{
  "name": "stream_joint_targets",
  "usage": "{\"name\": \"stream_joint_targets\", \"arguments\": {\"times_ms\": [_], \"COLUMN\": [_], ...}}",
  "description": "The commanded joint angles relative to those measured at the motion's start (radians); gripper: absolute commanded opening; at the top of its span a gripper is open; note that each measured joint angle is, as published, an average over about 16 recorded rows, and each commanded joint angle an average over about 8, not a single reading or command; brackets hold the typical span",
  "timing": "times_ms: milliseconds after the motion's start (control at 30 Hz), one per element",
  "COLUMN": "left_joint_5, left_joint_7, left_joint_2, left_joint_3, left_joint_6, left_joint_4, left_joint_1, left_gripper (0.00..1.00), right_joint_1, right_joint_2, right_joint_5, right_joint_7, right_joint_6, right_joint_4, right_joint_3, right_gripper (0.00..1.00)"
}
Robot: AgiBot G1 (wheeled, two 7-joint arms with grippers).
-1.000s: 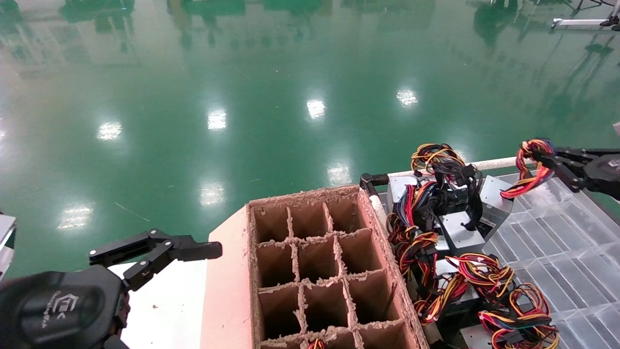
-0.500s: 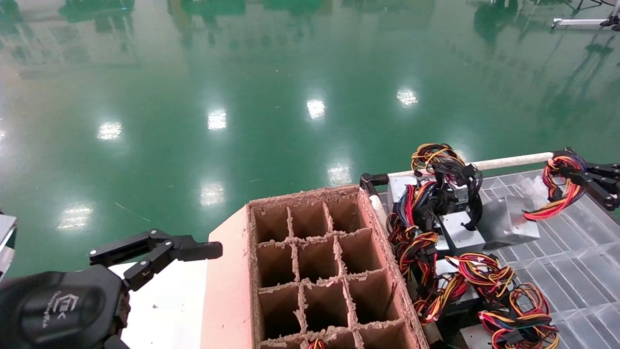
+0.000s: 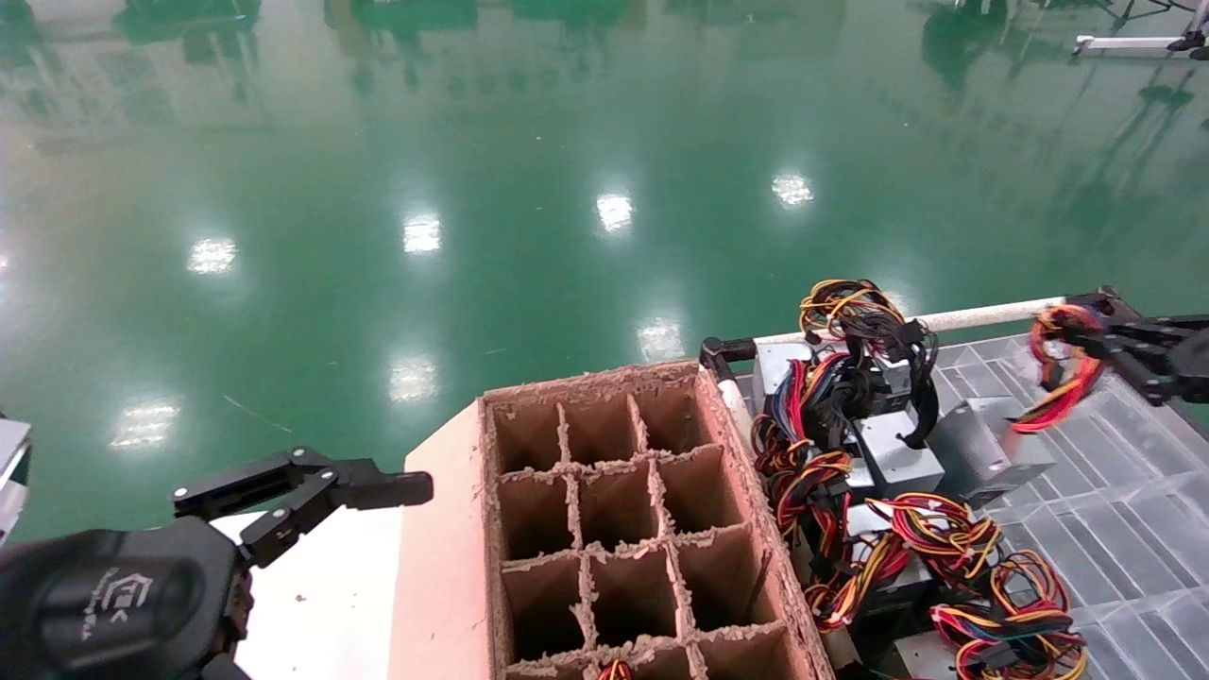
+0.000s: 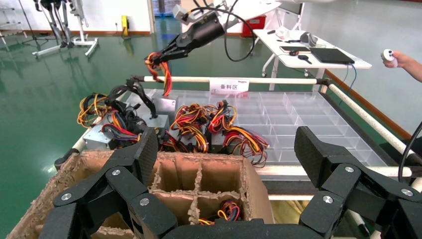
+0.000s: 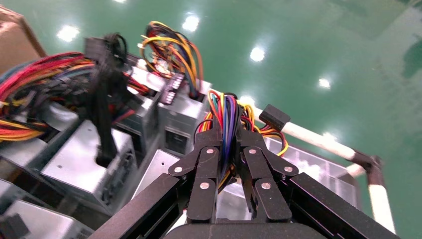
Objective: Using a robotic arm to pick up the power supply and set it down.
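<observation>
My right gripper (image 3: 1072,331) is shut on the red, yellow and orange wire bundle (image 3: 1060,378) of the power supply (image 3: 992,444). Its grey box sits tilted below the gripper, just right of the pile of other units. In the right wrist view the fingers (image 5: 206,149) clamp the wire bundle (image 5: 226,107), with grey metal (image 5: 157,172) beneath. The left wrist view shows that gripper (image 4: 158,57) far off, with the bundle (image 4: 163,74) hanging over the box (image 4: 164,105). My left gripper (image 3: 312,482) is parked open at the near left.
A brown cardboard box with grid dividers (image 3: 614,510) stands in the middle. Other grey power supplies with tangled wires (image 3: 878,444) lie right of it. A clear compartment tray (image 3: 1124,491) fills the right side, with a white rail (image 3: 982,316) behind. Beyond is green floor.
My right gripper has carried the wire bundle to the right and lower. The grey box has come out of the pile toward the tray, turning as it went. The left arm has not moved.
</observation>
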Motion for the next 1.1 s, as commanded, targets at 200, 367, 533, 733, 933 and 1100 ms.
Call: {"name": "stream_joint_targets", "arguments": {"times_ms": [200,367,533,733,933,1100], "left_joint_5": [0.0,0.0,0.0,0.0,0.0,0.0], "left_joint_7": [0.0,0.0,0.0,0.0,0.0,0.0], "left_joint_2": [0.0,0.0,0.0,0.0,0.0,0.0], "left_joint_3": [0.0,0.0,0.0,0.0,0.0,0.0], "left_joint_6": [0.0,0.0,0.0,0.0,0.0,0.0], "left_joint_4": [0.0,0.0,0.0,0.0,0.0,0.0], "left_joint_1": [0.0,0.0,0.0,0.0,0.0,0.0], "left_gripper": [1.0,1.0,1.0,1.0,1.0,1.0], "right_joint_1": [-0.002,-0.002,-0.002,-0.002,-0.002,-0.004], "right_joint_2": [-0.028,-0.037,-0.038,-0.037,-0.036,-0.035], "right_joint_5": [-0.007,-0.011,-0.012,-0.011,-0.009,-0.007], "right_joint_7": [0.001,0.001,0.001,0.001,0.0,0.002], "right_joint_6": [0.0,0.0,0.001,0.001,0.001,0.0], "right_joint_4": [0.0,0.0,0.0,0.0,0.0,0.003], "right_joint_3": [-0.005,-0.007,-0.008,-0.007,-0.007,-0.006], "right_gripper": [0.6,0.97,1.0,1.0,1.0,1.0]}}
